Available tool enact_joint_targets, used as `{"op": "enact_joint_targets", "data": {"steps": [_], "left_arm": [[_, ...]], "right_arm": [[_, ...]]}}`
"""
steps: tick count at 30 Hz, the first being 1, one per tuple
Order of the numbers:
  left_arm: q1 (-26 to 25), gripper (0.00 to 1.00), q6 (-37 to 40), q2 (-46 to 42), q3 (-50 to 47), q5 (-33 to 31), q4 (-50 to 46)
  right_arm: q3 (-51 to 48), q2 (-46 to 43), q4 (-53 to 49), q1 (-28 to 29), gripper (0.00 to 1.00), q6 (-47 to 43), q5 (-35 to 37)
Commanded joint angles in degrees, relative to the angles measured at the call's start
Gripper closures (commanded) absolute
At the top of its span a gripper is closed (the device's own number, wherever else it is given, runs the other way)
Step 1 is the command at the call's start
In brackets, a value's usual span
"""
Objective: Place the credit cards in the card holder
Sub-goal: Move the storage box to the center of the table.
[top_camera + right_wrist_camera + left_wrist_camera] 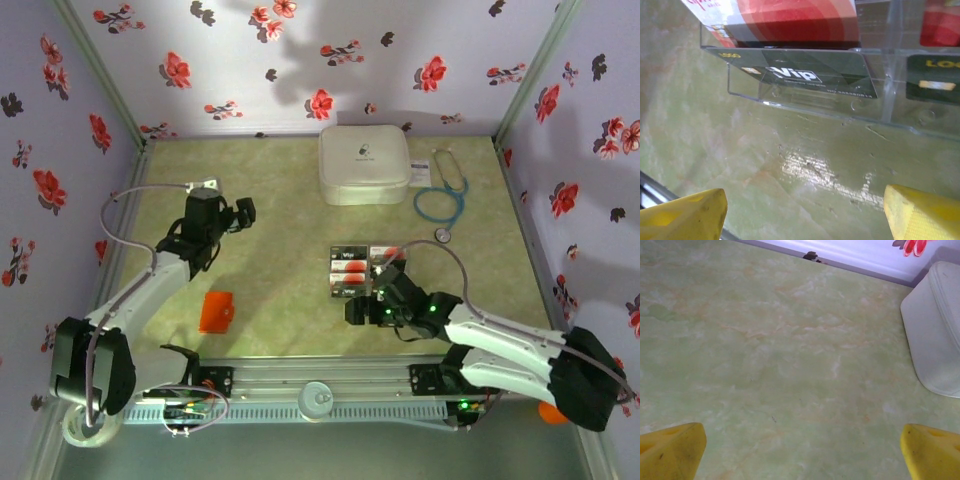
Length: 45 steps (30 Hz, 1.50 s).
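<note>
1. Cards (358,268) are seen grouped in a clear rack (805,102) at mid-bench (280,290).
2. An orange card holder (216,311) is laid flat, well to their left.
3. The right gripper (805,215) is held wide and empty near the rack.
4. The left gripper (800,455) is spread wide over bare bench.

Found the left arm (150,285) stretched forward from its near-left base, wrist turned to the right, with the left gripper (243,212) spread wide, yellow fingers (670,452) far apart and nothing between them. Found the right arm (500,345) lying low, reaching leftward from its near-right base, with the right gripper (362,310) likewise spread wide and holding nothing.
</note>
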Motion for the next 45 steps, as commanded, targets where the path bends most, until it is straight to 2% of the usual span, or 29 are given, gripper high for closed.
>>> {"op": "enact_joint_targets", "data": {"steps": [1,15,31,45], "left_arm": [[-0.55,0.0,-0.83,0.69,2.14,-0.98,-1.2],[-0.71,0.0,-0.82,1.14,2.49,-1.26,-1.49],[-0.89,0.0,-1.0,0.53,1.87,-1.3,-2.08],[-1.02,0.0,-1.19,0.43,1.03,-1.3,-1.99]], "right_arm": [[1.76,3.54,6.37,0.54,0.17,1.2,3.81],[6.9,11.82,5.76,0.19,0.15,-2.69,10.92],[12.02,19.91,10.56,-6.6,0.15,-6.61,9.03],[18.52,27.57,13.06,-9.12,0.15,-8.24,6.45]]}}
